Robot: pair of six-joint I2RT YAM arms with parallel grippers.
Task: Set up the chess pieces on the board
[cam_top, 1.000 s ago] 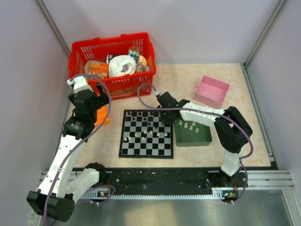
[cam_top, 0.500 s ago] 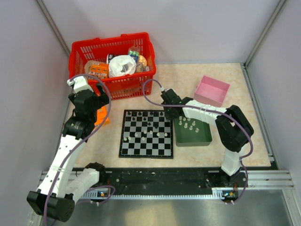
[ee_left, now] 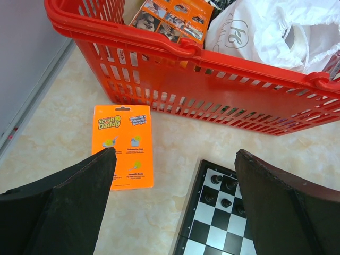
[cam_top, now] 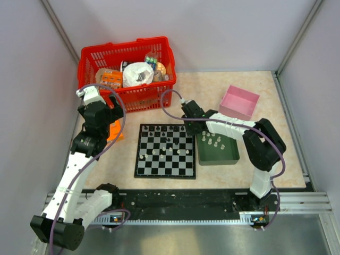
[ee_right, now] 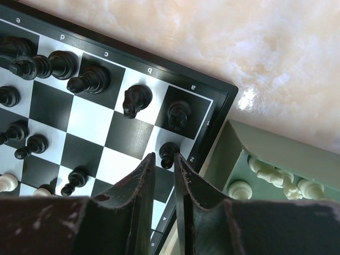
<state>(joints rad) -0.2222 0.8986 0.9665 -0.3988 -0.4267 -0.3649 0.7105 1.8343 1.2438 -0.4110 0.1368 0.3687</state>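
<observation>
R gripper (ee_right: pixel 163 158) is low over the board (ee_right: pixel 90 119), tips flanking a black pawn (ee_right: pixel 169 151) on an edge square, pinch vs. release unclear; rise straight up w/o clipping the corner piece (ee_right: pixel 179 113); L gripper (ee_left: pixel 175 155) gapes empty.

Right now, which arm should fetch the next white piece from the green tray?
Right. The right gripper sits at the corner of the board beside the green tray holding the white pieces. The left gripper hangs open across the board, by the orange box.

Overhead camera sees the whole table (cam_top: pixel 202 90); both close wrist cameras share the board (cam_top: pixel 159 166).
</observation>
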